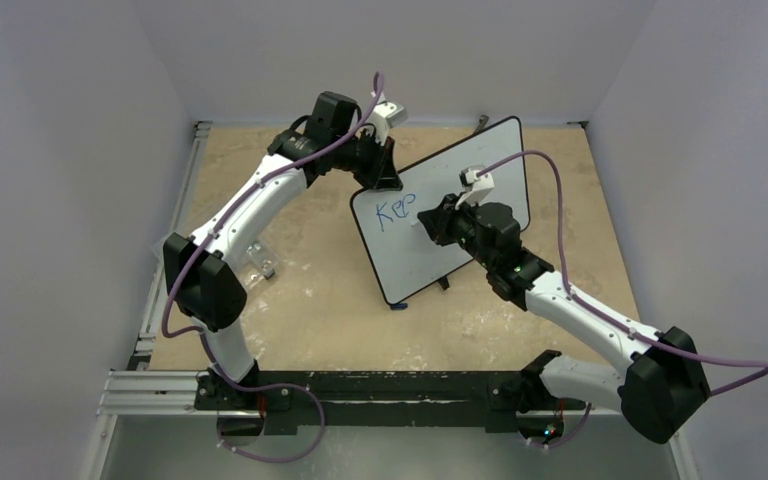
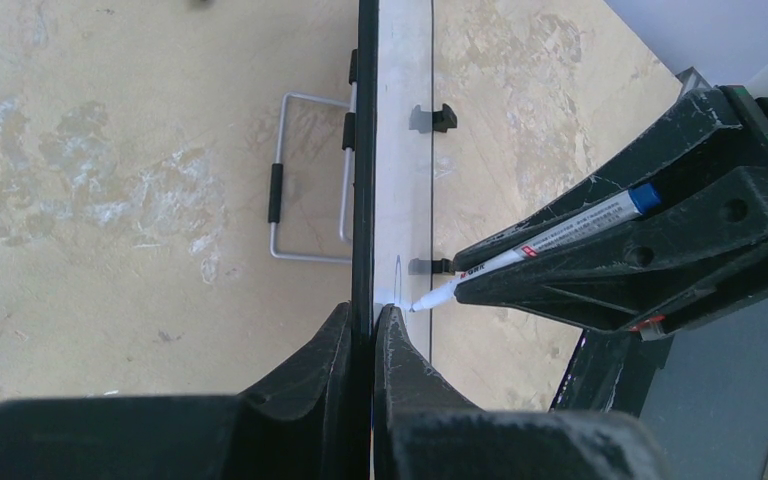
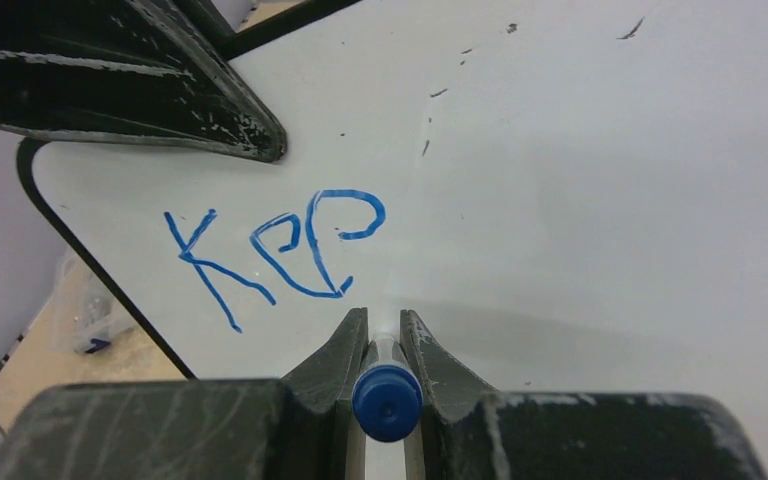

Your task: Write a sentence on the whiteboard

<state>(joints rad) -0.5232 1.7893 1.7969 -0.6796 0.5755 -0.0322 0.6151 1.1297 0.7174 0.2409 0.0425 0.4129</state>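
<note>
- Right gripper (image 3: 375,318), nearest the arm bases, is closed around a white-barrelled whiteboard marker with a blue end cap (image 3: 387,402). The marker's tip hovers just off the board near the last letter.
- The sentence in blue handwritten marker strokes (image 3: 280,255) reads "Kee" so far, near the board's upper left corner. The job looks barely begun, with most of the line unwritten.
- The large glossy white rectangular whiteboard with a thin black rim (image 1: 480,165) stands propped at a tilt in the middle of the scuffed tan table top (image 1: 300,300), its face toward the right arm.
- Left gripper (image 2: 370,315), farthest back, is clamped shut on the board's rim, bracing it.
- The next letter likely calls for light, even tip pressure and strokes matched to the height of the existing letters. The far clamp should hold firm so the board does not rock.
</note>
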